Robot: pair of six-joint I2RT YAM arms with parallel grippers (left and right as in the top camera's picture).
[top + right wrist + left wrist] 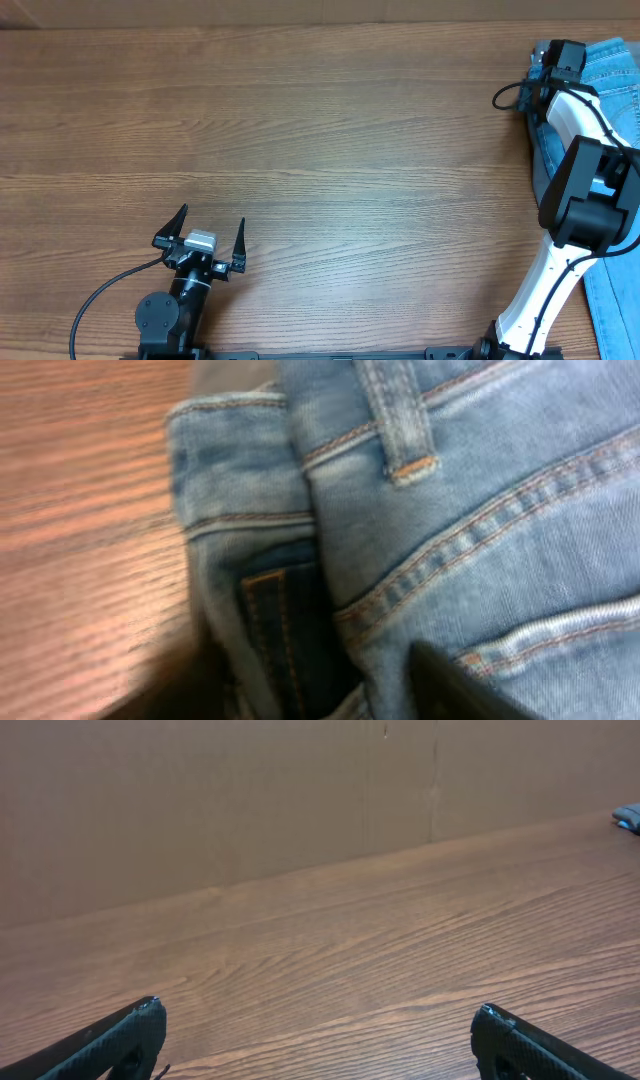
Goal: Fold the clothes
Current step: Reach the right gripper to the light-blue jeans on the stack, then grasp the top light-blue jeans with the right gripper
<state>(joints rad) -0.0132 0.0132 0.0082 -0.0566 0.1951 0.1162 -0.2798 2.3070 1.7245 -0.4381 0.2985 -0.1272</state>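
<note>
Light-blue denim jeans (612,75) lie at the table's far right edge, partly under my right arm, and more denim shows at the lower right (612,305). In the right wrist view the jeans (470,510) fill most of the frame: waistband, belt loop, orange stitching and a pocket seam. My right gripper (310,680) is down on the waistband, its blurred fingers apart with a denim fold between them. It also shows in the overhead view (552,62). My left gripper (205,240) is open and empty near the front left, far from the clothes. The grey trousers cannot be made out.
The wooden table (320,130) stretches between the two arms. A brown board wall (250,800) stands behind its far edge. The left arm's cable (100,295) loops at the front left.
</note>
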